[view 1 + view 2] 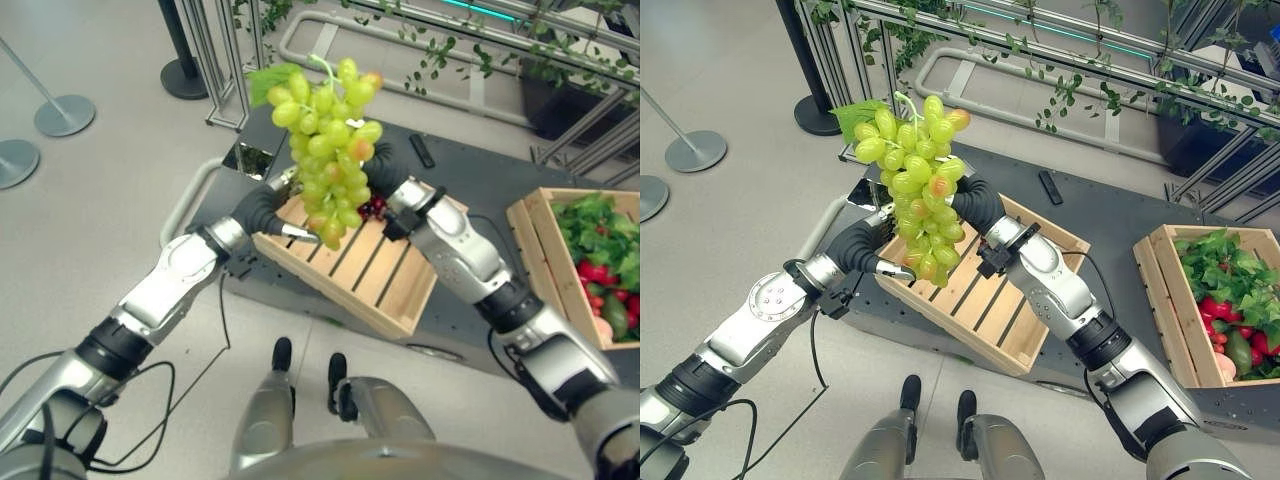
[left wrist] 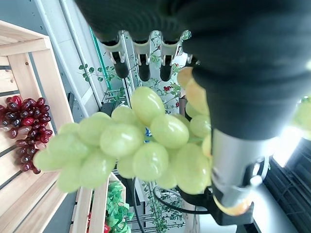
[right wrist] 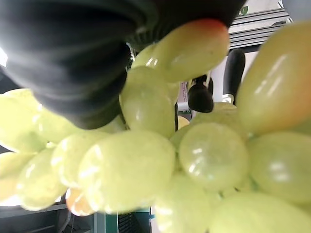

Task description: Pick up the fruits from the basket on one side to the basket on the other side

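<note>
The green grape bunch (image 1: 328,150) hangs long-axis vertical between both robot hands — left robot hand (image 1: 285,208) and right robot hand (image 1: 392,195) — grips unclear; crate of vegetables (image 1: 585,262) lies rightward.

Green grape bunch (image 1: 328,150), aloft above slatted crate (image 1: 372,270)

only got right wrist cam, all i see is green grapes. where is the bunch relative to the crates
Observer: The green grape bunch is held up above the slatted wooden crate, between the left robot hand and the right robot hand.
Operator: anything in that crate
Observer: A dark red grape bunch lies in it.
Operator: where's the other crate
Observer: The second crate sits further to the robot's right, holding leafy greens and red produce.
</note>
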`<state>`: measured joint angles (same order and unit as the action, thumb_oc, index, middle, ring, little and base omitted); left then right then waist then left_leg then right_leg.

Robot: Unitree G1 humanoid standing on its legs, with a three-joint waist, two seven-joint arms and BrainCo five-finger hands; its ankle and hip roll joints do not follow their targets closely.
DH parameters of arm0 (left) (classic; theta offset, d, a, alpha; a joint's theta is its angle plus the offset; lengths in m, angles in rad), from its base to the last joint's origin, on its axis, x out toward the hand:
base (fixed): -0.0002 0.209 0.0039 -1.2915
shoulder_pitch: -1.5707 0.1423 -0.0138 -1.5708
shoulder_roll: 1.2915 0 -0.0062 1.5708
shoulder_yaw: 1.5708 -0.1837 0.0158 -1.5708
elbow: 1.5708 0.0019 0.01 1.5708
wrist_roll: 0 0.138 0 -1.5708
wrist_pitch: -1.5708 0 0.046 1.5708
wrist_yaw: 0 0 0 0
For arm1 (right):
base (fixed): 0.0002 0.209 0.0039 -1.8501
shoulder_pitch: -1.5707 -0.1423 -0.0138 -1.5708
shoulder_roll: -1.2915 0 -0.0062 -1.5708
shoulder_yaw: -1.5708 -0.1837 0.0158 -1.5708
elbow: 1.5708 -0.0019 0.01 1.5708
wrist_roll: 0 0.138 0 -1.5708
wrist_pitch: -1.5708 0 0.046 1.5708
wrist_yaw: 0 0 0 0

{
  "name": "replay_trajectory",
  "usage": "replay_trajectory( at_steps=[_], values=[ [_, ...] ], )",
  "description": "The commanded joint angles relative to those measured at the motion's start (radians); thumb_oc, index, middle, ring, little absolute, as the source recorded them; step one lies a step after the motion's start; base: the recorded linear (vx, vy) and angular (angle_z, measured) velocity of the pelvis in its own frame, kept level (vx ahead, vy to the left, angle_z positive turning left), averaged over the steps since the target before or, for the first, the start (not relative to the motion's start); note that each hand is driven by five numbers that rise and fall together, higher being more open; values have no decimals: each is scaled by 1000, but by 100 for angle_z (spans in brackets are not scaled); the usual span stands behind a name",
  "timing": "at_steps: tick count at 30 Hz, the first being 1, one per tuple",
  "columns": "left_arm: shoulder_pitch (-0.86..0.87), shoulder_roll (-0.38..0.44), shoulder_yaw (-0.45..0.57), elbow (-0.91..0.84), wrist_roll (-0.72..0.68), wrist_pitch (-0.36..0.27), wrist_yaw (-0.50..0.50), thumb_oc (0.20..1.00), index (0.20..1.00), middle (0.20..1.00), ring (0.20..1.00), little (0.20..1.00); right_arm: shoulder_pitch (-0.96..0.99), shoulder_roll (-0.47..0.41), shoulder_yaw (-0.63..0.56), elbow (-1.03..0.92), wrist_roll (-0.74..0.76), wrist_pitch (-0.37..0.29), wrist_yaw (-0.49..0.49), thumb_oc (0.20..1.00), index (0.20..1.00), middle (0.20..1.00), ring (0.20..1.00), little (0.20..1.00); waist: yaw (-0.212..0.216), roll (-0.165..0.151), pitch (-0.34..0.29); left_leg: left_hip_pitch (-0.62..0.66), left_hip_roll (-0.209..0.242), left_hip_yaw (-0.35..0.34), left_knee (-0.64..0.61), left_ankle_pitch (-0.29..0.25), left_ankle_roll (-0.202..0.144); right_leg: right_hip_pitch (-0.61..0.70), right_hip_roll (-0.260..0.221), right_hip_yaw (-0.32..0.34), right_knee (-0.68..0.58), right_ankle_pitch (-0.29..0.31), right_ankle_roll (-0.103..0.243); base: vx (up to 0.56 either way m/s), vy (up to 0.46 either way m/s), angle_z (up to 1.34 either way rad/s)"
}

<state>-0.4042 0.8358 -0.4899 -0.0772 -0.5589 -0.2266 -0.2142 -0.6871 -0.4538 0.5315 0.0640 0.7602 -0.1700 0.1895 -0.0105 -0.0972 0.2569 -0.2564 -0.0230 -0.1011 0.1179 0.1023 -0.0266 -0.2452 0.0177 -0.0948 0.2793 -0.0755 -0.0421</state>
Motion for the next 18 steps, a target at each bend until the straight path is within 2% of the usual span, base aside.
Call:
replay_trajectory(
  at_steps=[1,6,13,16,18],
  values=[
    [-36,16,8,-22,6,-37,-1,1000,1000,1000,1000,1000,-126,20,-12,-54,-53,-72,-17,200,200,200,200,200,-7,-32,-40,50,13,-10,115,-182,1,51,-103,47,-66,60,167,0,0,0],
    [-31,23,12,-22,2,-37,-2,1000,1000,1000,1000,1000,-134,-20,-14,-66,-190,-80,-48,200,200,200,200,200,-6,-26,-36,48,13,-15,114,-179,0,50,-105,45,-63,55,166,0,0,0],
    [-42,28,-1,-24,-6,-35,-2,1000,1000,1000,1000,1000,-145,-23,-14,-68,-257,-85,-63,200,200,200,200,200,-5,-23,-36,44,13,-18,118,-180,0,47,-105,46,-62,56,166,0,0,0],
    [-42,10,-27,-23,-159,-7,-50,1000,1000,1000,1000,1000,-157,-33,-4,-75,-266,-84,-61,200,200,200,200,200,-8,-23,-38,44,14,-19,115,-178,-1,48,-105,47,-65,56,165,0,0,0],
    [-41,5,-36,-23,-200,6,-61,1000,1000,1000,1000,1000,-160,-36,-1,-78,-266,-85,-64,200,200,200,200,200,-9,-23,-40,45,14,-19,114,-177,-2,49,-105,47,-66,56,165,0,0,0]
  ],
)
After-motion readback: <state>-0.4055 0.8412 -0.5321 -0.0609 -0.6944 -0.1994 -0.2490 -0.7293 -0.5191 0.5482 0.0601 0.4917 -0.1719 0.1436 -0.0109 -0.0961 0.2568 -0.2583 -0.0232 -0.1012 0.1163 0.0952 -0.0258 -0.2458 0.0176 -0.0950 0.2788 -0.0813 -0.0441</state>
